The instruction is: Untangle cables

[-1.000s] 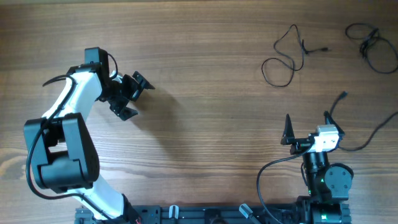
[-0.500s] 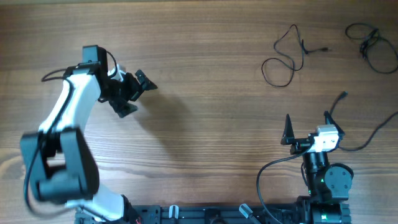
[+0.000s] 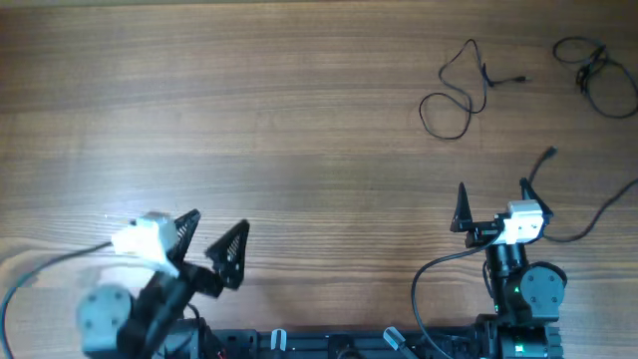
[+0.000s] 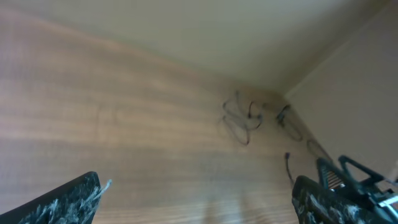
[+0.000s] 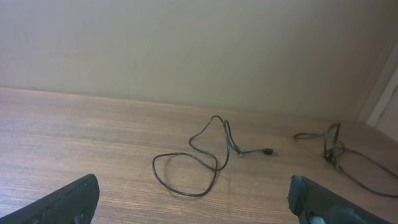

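Two thin dark cables lie at the far right of the table: one loose loop (image 3: 423,108) with a small plug, and a tangled bundle (image 3: 590,62) by the corner. The right wrist view shows the loop (image 5: 153,164) ahead of my right gripper (image 5: 196,205), with the bundle (image 5: 333,149) further right. My right gripper (image 3: 491,199) is open and empty, well short of both. My left gripper (image 3: 209,239) hangs open and empty over the near left edge, far from the cables. Its blurred view shows them small and distant (image 4: 239,121).
Another thin dark cord (image 3: 598,211) runs in from the right edge towards the right arm's base (image 3: 523,284), and a plug end (image 3: 546,155) lies just beyond the right gripper. The right arm (image 4: 360,180) shows in the left wrist view.
The left arm has swung from the upper left of the table down to the near edge, gripper still open. The right arm and the cables have not moved.
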`<state>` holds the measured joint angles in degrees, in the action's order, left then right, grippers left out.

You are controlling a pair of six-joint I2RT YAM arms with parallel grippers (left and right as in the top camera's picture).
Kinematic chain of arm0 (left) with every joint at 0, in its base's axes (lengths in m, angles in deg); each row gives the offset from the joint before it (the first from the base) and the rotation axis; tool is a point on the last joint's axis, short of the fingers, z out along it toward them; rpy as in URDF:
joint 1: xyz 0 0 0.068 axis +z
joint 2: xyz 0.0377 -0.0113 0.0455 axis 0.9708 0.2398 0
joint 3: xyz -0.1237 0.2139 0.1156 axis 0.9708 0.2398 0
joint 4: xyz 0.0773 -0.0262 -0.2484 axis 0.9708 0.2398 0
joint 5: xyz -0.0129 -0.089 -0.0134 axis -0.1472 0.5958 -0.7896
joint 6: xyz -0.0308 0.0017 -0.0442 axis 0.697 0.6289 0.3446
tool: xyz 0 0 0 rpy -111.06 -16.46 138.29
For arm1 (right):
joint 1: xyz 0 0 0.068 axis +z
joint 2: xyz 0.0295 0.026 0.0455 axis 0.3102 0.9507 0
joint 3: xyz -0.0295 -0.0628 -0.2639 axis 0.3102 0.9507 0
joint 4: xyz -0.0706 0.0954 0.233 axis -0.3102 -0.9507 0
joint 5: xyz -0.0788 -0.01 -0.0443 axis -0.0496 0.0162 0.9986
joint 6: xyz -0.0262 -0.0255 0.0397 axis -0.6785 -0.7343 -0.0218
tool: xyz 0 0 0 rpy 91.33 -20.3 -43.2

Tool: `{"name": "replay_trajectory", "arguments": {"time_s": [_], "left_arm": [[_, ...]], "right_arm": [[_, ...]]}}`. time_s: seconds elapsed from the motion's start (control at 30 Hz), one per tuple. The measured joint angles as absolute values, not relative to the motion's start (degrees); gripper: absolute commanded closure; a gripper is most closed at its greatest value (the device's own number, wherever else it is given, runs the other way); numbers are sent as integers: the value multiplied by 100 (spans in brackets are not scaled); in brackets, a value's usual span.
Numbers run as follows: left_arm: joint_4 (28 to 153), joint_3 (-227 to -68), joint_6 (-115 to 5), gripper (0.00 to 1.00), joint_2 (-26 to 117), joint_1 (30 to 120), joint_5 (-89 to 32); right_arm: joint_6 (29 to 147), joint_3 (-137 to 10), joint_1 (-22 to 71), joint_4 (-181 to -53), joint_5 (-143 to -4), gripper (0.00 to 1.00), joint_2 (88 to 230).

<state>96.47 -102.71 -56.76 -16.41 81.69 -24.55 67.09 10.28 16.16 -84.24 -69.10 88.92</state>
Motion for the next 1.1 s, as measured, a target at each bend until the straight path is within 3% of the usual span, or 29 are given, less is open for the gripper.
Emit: {"name": "replay_trajectory", "arguments": {"time_s": [0.23,0.53,0.77,1.1], "left_arm": [[9949,-10271,-5674,0,-2033,8105,-2459],[11984,-10238,-5678,0,-2518,7749,-2477],[12644,-10234,-5676,0,-2518,7749,-2472],[9407,-9845,-5681,0,-2531,7729,-3012]], "right_arm": [[6709,1028,1616,-8426,-6910,0,8892],[6709,1028,1616,-8424,-6910,0,8892],[6709,1028,1616,-8424,-6910,0,8892],[6709,1028,1616,-8426,-6910,0,8892]]}}
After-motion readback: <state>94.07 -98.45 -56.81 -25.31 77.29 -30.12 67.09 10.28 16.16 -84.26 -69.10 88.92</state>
